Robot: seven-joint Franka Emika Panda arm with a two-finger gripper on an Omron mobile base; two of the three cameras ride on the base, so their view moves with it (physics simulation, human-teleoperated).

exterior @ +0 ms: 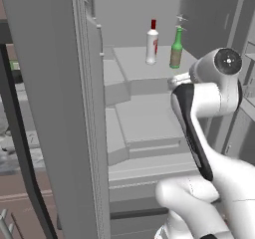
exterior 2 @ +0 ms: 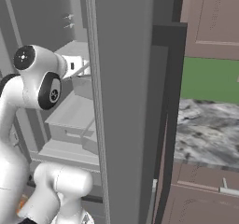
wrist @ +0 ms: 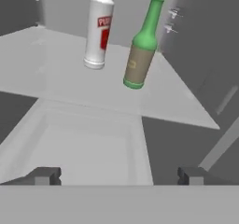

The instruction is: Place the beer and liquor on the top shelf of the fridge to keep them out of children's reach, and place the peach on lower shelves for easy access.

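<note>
My claw point(wrist: 119, 175) hung wide open with nothing in it, its two dark fingertips point(wrist: 44, 175) far apart at the bottom of the hand view. It pointed into the fridge point(exterior: 55, 108), above a lower shelf point(wrist: 88, 146) and just short of the front edge of the top shelf point(wrist: 56, 73). In the right base view the hand point(exterior 2: 74, 66) reached past the edge of the open door, level with the upper part of the fridge.

Ahead of my claw, both bottles stood on the top shelf. The beer point(wrist: 142, 45) was the nearer one, on my right, its olive-tan label facing me. The liquor point(wrist: 99, 29) stood to its left and a little farther back, red cap up. They were near each other but not touching. From the left base view I saw them the same way: the liquor point(exterior: 152, 43) on the left, the beer point(exterior: 176, 48) on the right, both upright toward the back of the top shelf point(exterior: 144, 66), with the lower shelves point(exterior: 144, 121) stepping down beneath.

Low in the right base view, beside my arm's base, a small orange patch point(exterior 2: 22, 203) showed; I could not tell whether it was the peach.
</note>
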